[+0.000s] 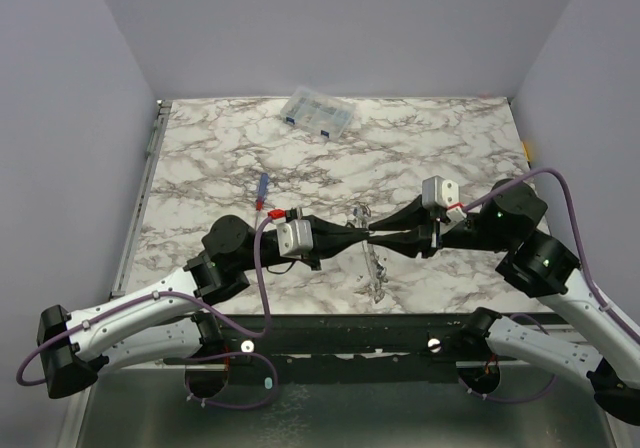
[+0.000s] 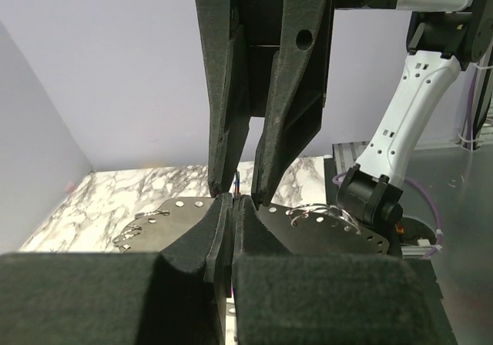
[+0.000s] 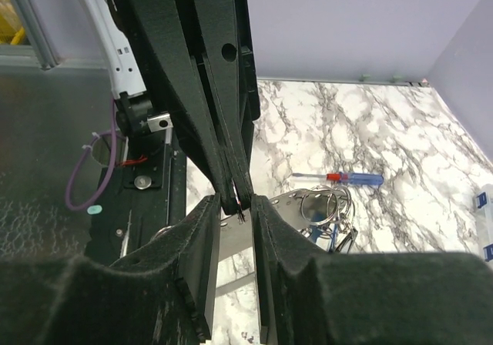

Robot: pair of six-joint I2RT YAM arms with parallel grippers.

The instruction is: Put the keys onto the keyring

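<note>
One thin, silvery keyring [image 3: 325,206] of looped wire

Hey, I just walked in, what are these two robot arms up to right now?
The two arms hold their grippers tip to tip above the middle of the marble table. The left gripper looks shut, and the right gripper has its jaws apart on either side of the left one's tips. Whether anything small is pinched there is too hard to tell. The keyring lies on the table nearby with keys bunched at it, and a screwdriver just past it.
</note>
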